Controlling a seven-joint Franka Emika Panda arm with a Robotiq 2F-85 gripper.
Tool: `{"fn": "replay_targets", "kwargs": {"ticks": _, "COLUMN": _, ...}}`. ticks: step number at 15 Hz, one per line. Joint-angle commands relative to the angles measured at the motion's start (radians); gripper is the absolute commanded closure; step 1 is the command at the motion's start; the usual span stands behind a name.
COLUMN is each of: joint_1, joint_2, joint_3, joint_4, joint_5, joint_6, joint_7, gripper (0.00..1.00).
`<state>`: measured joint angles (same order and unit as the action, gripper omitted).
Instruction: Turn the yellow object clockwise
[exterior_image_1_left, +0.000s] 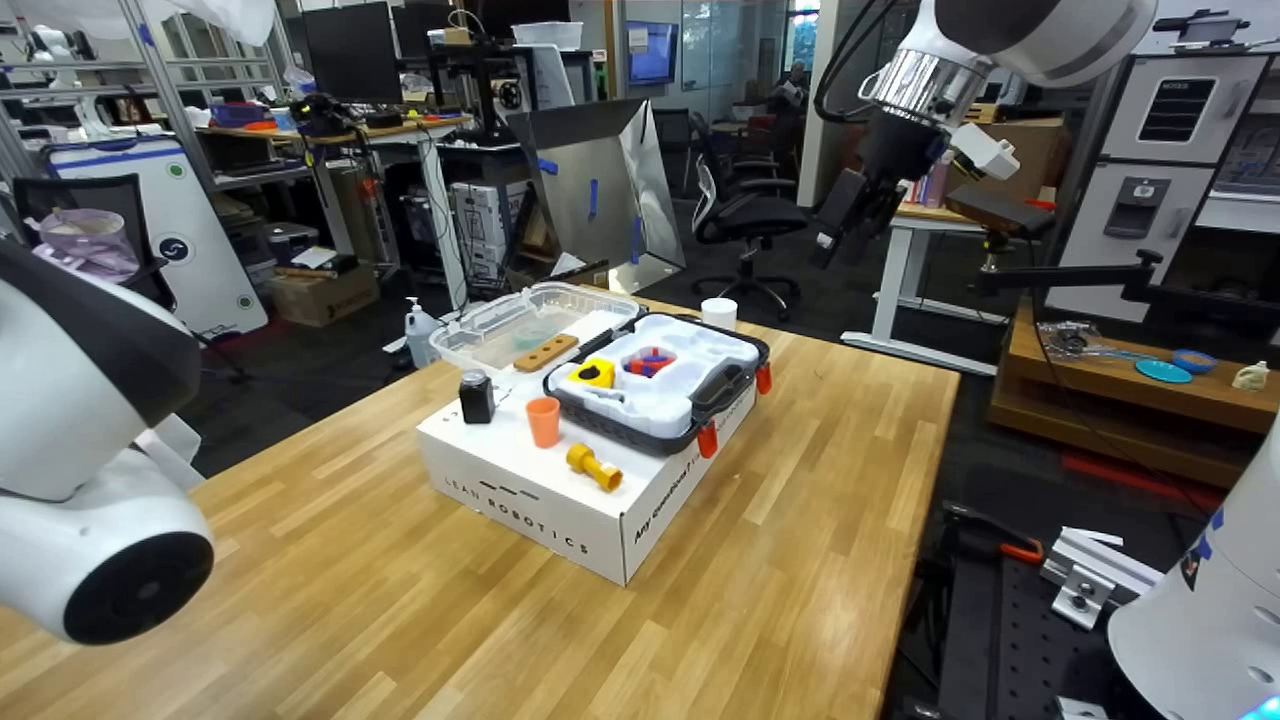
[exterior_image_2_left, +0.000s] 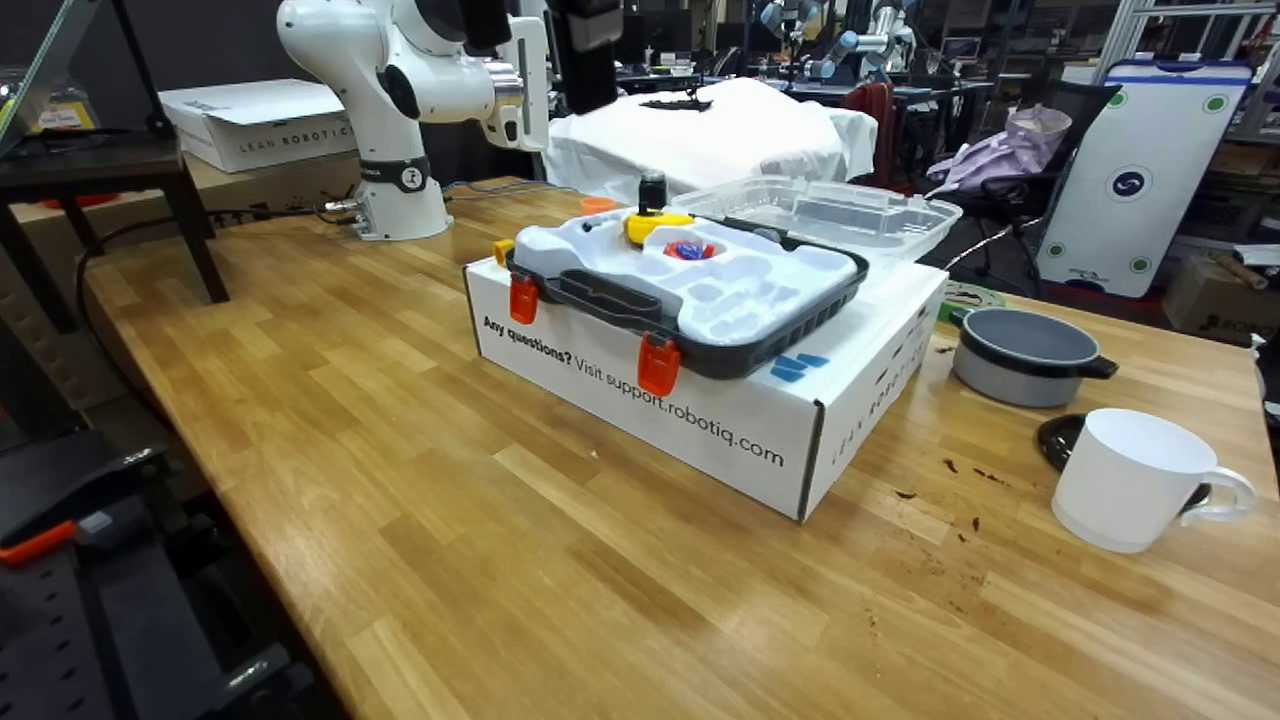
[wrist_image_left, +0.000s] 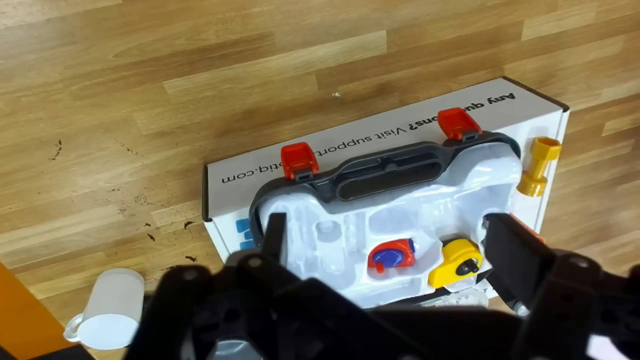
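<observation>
The yellow object (exterior_image_1_left: 594, 467), a short yellow-orange bolt-like piece with a thicker head at each end, lies on its side on top of the white box. In the wrist view the yellow object (wrist_image_left: 538, 167) rests at the right, between the tool case and the box's edge. Only a small bit of the yellow object (exterior_image_2_left: 502, 252) shows past the case in an exterior view. My gripper (wrist_image_left: 387, 232) stands open high above the case, its fingers wide apart and nothing held. The yellow piece is outside the jaws, beyond the right finger (wrist_image_left: 515, 250).
The white box (exterior_image_1_left: 520, 510) carries an open tool case (exterior_image_2_left: 700, 280) with a yellow tape measure (wrist_image_left: 457, 262) and a red-blue piece (wrist_image_left: 392, 255). An orange cup (exterior_image_1_left: 544, 422) and black bottle (exterior_image_1_left: 477, 397) stand nearby. A white mug (exterior_image_2_left: 1135, 480) and grey pot (exterior_image_2_left: 1025, 355) are on the table.
</observation>
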<state>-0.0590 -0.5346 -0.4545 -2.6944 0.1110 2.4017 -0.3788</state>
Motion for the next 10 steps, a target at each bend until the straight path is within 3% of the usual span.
{"fn": "replay_targets", "kwargs": {"ticks": 1, "joint_1": -0.015, "joint_2": 0.032, "joint_3": 0.045, "joint_4": 0.011, "joint_5": 0.006, "joint_6": 0.004, "joint_7": -0.031, "gripper": 0.00}}
{"fn": "replay_targets", "kwargs": {"ticks": 6, "joint_1": -0.016, "joint_2": 0.117, "joint_3": 0.182, "joint_4": 0.005, "joint_5": -0.093, "joint_6": 0.083, "joint_7": 0.041, "gripper": 0.00}}
{"fn": "replay_targets", "kwargs": {"ticks": 8, "joint_1": 0.009, "joint_2": 0.155, "joint_3": 0.222, "joint_4": 0.023, "joint_5": -0.050, "joint_6": 0.104, "joint_7": 0.109, "gripper": 0.00}}
{"fn": "replay_targets", "kwargs": {"ticks": 10, "joint_1": 0.005, "joint_2": 0.136, "joint_3": 0.230, "joint_4": 0.006, "joint_5": -0.055, "joint_6": 0.093, "joint_7": 0.098, "gripper": 0.00}}
